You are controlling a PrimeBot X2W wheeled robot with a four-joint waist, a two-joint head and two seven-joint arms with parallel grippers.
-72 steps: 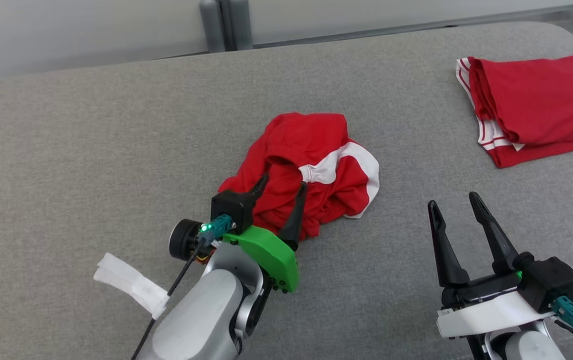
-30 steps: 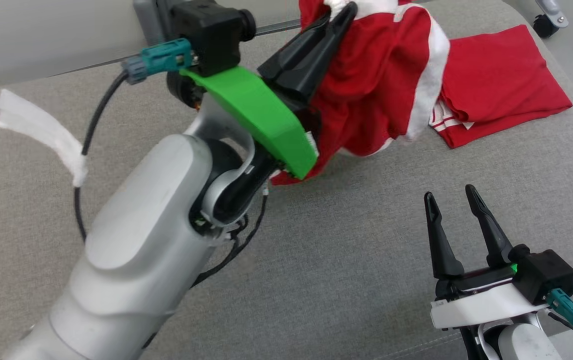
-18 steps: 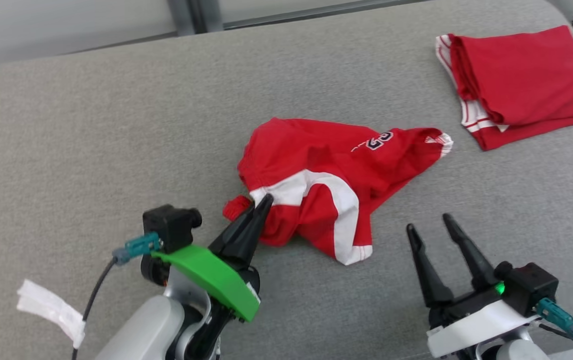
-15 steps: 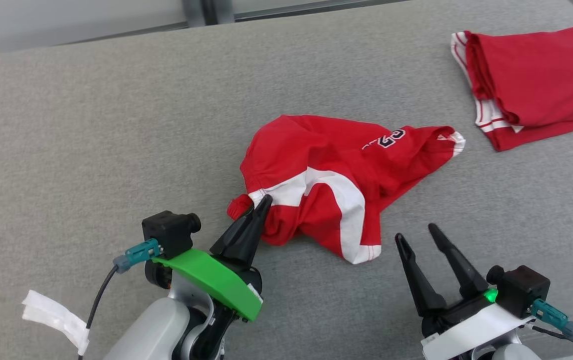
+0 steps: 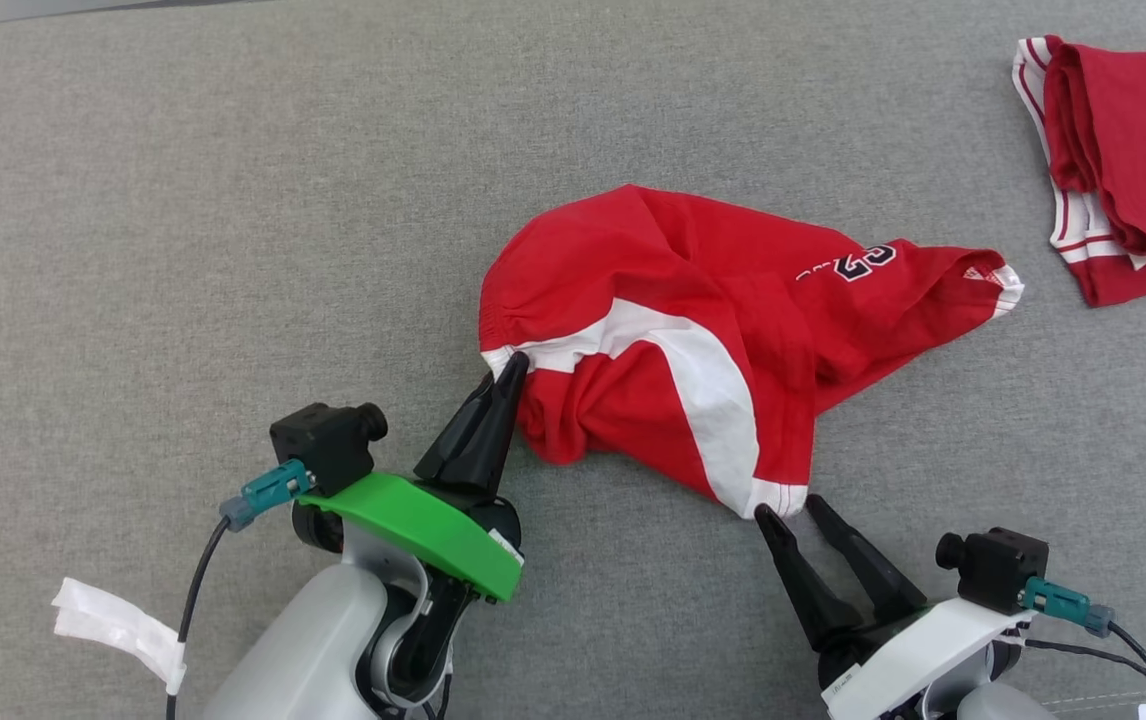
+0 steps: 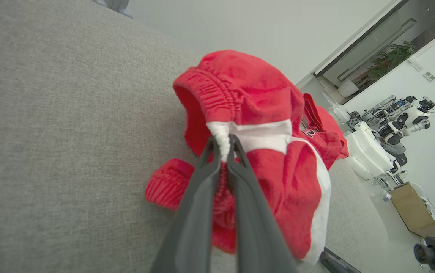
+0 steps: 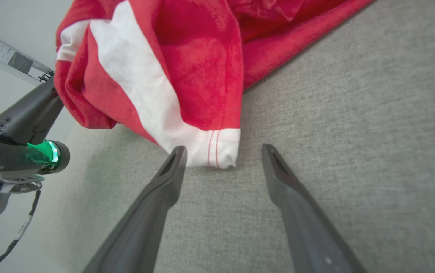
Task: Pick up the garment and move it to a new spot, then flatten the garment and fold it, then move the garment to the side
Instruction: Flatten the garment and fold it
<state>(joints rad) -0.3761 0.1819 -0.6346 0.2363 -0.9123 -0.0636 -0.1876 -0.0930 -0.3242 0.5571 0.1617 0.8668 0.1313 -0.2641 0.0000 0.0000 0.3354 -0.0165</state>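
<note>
1. The left gripper (image 5: pixel 512 364) is clenched on the red shorts (image 5: pixel 733 300). It pinches the white-banded edge of the elastic waistband (image 6: pixel 221 131) between its fingertips.
2. The right gripper (image 5: pixel 787 507) is released, jaws spread wide and holding nothing. The white hem corner (image 7: pixel 217 153) of one leg lies just ahead of the gap between its fingers. Contact with the cloth cannot be confirmed.
3. The red shorts lie crumpled on the grey upholstered surface (image 5: pixel 183 200), mid-frame in the head view, between the two grippers. A white stripe (image 5: pixel 703 370) runs from the waistband down to the hem. Dark lettering (image 5: pixel 858 263) shows on the far leg.
4. A folded red garment (image 5: pixel 1133 160) with white striped trim lies at the surface's far right, well apart from the shorts.
</note>
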